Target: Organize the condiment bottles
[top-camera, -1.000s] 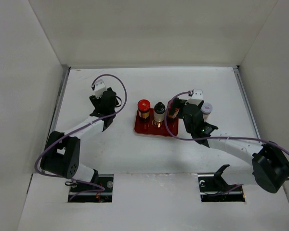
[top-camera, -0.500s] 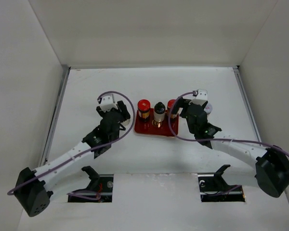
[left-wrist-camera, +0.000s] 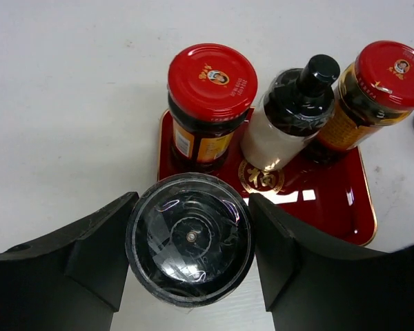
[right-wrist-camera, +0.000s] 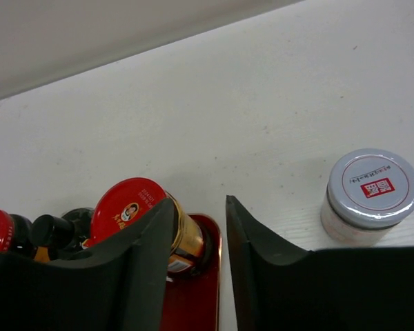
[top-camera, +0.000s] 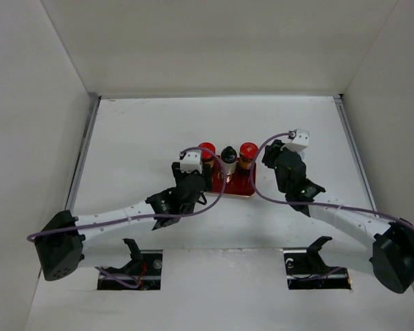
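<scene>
On the red tray [left-wrist-camera: 331, 200] stand three condiment bottles: a red-capped jar [left-wrist-camera: 212, 83] at the left, a black-capped pale bottle [left-wrist-camera: 290, 110] in the middle and a second red-capped jar [left-wrist-camera: 390, 76] at the right. My left gripper [left-wrist-camera: 190, 207] is shut on a round dark-lidded jar [left-wrist-camera: 190, 238] over the tray's near left corner. My right gripper [right-wrist-camera: 199, 203] is open, its jaws narrow with nothing between them, just right of the right red-capped jar [right-wrist-camera: 127, 207]. A grey-capped whitish jar [right-wrist-camera: 372, 189] stands on the table to its right.
In the top view the tray [top-camera: 234, 187] lies mid-table between the left gripper [top-camera: 199, 181] and the right gripper [top-camera: 279, 162]. White walls close in the table at the back and on both sides. Purple cables loop over both arms.
My left arm swung right from the table's left part to the tray's near left corner, still holding its jar. My right gripper drew back from the right red-capped jar and its jaws narrowed.
</scene>
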Robot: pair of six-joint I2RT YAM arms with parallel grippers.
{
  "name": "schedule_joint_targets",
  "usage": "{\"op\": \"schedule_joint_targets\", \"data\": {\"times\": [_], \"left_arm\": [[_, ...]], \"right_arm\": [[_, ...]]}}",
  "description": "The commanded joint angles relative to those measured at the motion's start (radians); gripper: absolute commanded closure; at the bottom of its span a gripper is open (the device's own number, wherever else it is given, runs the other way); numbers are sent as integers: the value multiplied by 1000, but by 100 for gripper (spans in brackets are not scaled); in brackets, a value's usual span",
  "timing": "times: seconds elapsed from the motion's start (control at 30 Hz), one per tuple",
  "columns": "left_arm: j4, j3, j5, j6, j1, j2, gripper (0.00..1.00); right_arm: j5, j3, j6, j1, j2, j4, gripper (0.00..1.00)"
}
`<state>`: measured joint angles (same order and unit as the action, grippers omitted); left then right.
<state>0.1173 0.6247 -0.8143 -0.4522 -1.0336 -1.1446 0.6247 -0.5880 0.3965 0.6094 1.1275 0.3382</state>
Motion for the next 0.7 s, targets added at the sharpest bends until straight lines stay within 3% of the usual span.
{"op": "schedule_joint_targets", "data": {"times": [0.0, 0.67], "left_arm": [[180, 89, 15, 17, 4, -20, 56], [436, 99, 95, 66, 45, -242, 56]], "right_arm": [[7, 1, 18, -7, -31, 42, 60], [4, 13, 22, -24, -52, 41, 58]]}}
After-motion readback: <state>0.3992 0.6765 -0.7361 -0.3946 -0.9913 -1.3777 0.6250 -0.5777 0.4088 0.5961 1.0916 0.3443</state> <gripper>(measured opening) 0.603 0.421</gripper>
